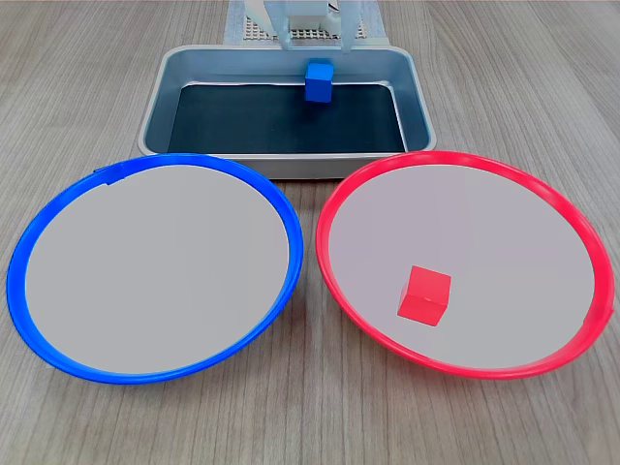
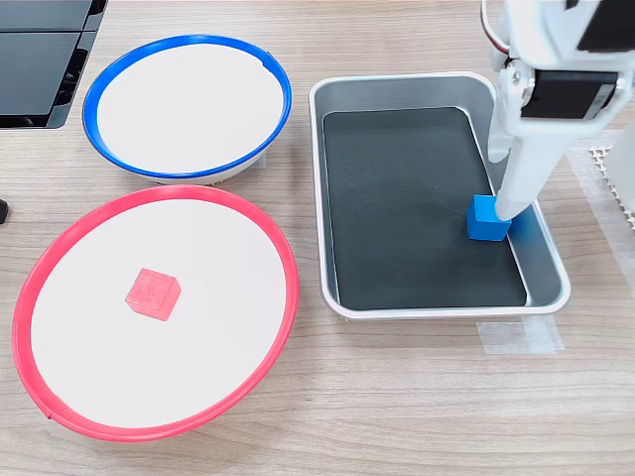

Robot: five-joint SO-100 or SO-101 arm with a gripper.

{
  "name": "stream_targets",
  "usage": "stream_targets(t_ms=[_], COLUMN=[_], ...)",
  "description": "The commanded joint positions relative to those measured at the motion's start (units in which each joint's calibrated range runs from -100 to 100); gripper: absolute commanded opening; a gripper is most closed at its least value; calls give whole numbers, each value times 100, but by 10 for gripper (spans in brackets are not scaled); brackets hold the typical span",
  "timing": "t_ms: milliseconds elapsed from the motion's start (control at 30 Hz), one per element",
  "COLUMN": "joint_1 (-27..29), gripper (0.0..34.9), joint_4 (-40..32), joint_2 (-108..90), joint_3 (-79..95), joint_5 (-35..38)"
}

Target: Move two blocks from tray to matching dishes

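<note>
The blue block (image 1: pixel 319 80) (image 2: pixel 486 219) sits in the silver tray (image 1: pixel 155 116) (image 2: pixel 397 87), against the far wall in the first exterior view. My gripper (image 1: pixel 318 44) (image 2: pixel 502 206) hangs right at it. In the first exterior view its two white fingers (image 1: pixel 291 39) stand apart on either side just above the block. In the second exterior view one finger (image 2: pixel 516 178) reaches down to the block's right edge. The red block (image 1: pixel 424 294) (image 2: pixel 153 293) lies in the red-rimmed dish (image 1: pixel 572 232) (image 2: pixel 283 297). The blue-rimmed dish (image 1: pixel 29 252) (image 2: pixel 109 89) holds nothing.
In the first exterior view both dishes sit side by side in front of the tray on a wood-grain table. The second exterior view shows a black device (image 2: pixel 40 59) at its top left, tape (image 2: pixel 521 337) by the tray, and a white mesh mat (image 2: pixel 610 188) at its right edge.
</note>
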Motion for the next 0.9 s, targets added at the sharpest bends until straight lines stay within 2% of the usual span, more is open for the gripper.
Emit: stream_targets(t_ms=[0, 200, 233, 333, 367, 500, 600, 733, 867], joint_1=[-97, -88, -69, -107, -135, -295, -445, 101, 797], gripper=[194, 172, 153, 26, 4, 2, 1, 1, 1], joint_4=[-277, -879, -962, -1176, -1185, -508, -70, -417, -929], joint_2=[-100, 11, 71, 207, 242, 506, 1086, 2374, 3815], joint_3=[223, 687, 742, 842, 824, -396, -2262, -4538, -5977], joint_5=[103, 127, 132, 117, 98, -322, -1358, -2623, -3048])
